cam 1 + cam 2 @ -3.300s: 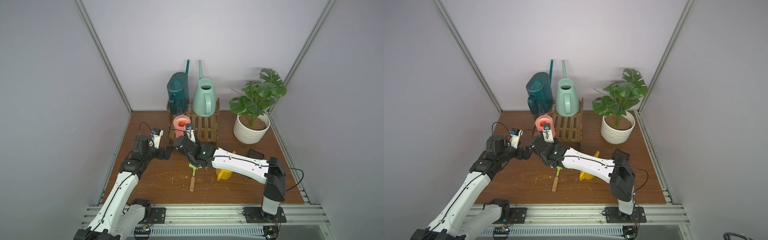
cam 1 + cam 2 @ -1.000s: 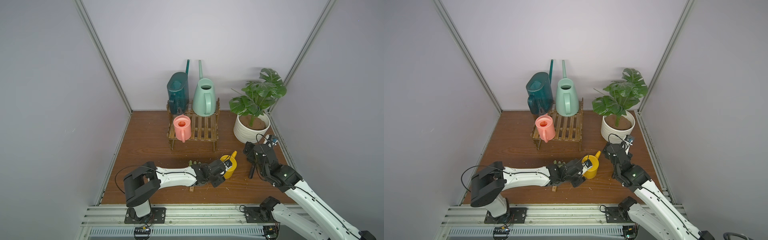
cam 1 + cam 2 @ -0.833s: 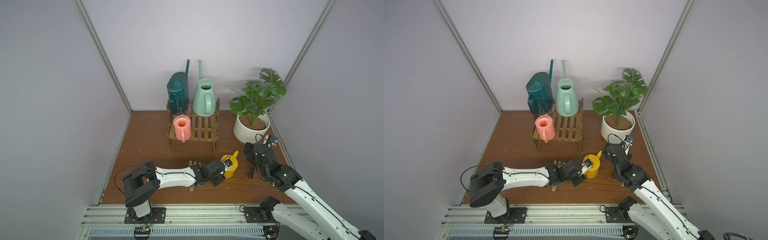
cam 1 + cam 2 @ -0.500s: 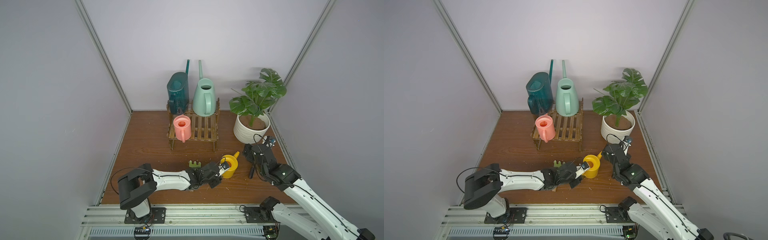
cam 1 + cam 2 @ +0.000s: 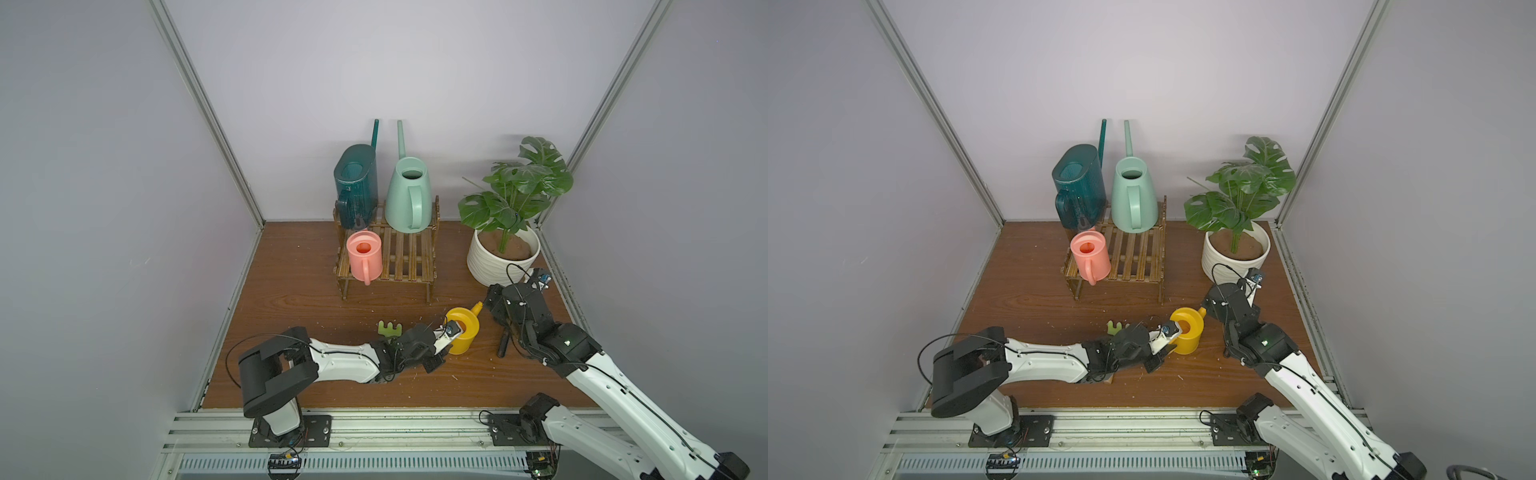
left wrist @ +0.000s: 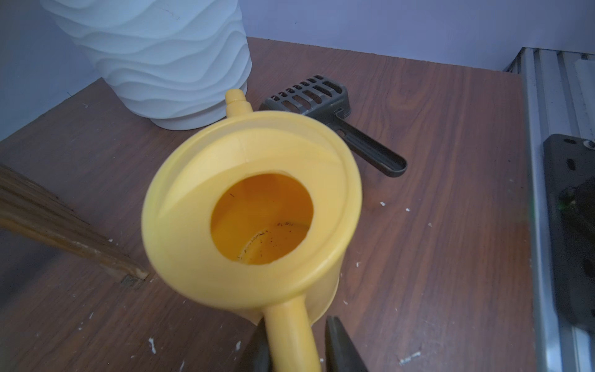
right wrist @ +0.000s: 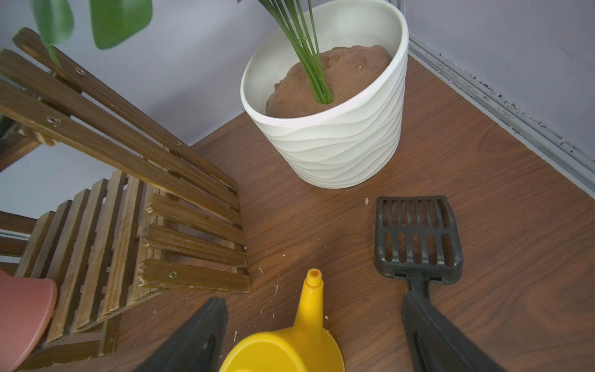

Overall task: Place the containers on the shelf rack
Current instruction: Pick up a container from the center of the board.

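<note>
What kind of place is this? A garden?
Probably a robot test booth dressed as a gardening corner: two robot arms bolted to a metal rail, a potted plant, and watering cans on a wooden rack.

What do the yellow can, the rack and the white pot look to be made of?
Yellow can: probably moulded plastic, smooth with a slight sheen; even colour throughout and a seam line on the top.
Rack: stained wood slats, matte; visible grain, screw heads and chipped ends.
White pot: wavy ribbed wall, satin white; ceramic or plastic, the look leaves it open.
</note>
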Action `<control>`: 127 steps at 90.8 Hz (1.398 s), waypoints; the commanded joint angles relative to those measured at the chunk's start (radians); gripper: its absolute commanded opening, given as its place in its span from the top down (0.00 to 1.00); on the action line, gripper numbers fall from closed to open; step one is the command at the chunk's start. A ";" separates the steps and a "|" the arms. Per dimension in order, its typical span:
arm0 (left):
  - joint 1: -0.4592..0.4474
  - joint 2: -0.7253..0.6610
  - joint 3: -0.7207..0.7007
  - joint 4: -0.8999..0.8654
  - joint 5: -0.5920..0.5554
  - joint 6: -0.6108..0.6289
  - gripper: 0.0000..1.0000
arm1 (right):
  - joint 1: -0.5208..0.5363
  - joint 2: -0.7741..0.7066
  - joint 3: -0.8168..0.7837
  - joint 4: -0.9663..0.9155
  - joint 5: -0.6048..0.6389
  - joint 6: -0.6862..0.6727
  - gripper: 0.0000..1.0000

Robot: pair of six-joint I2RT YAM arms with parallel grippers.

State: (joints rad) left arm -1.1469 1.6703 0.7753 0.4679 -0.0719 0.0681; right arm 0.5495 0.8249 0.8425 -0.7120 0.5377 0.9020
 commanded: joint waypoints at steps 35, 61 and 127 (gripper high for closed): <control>0.028 -0.029 0.042 -0.051 0.014 0.013 0.99 | -0.003 -0.043 0.033 -0.028 -0.006 0.000 0.16; 0.058 -0.205 0.069 -0.313 0.156 0.023 0.99 | -0.002 -0.054 0.058 0.021 0.017 -0.053 0.14; 0.134 -0.625 0.096 -0.839 0.124 0.036 1.00 | -0.006 -0.147 -0.091 0.369 -0.059 -0.282 0.04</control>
State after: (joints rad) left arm -1.0389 1.1080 0.8509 -0.2955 0.0917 0.1329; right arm 0.5476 0.6891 0.7700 -0.3752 0.4957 0.6418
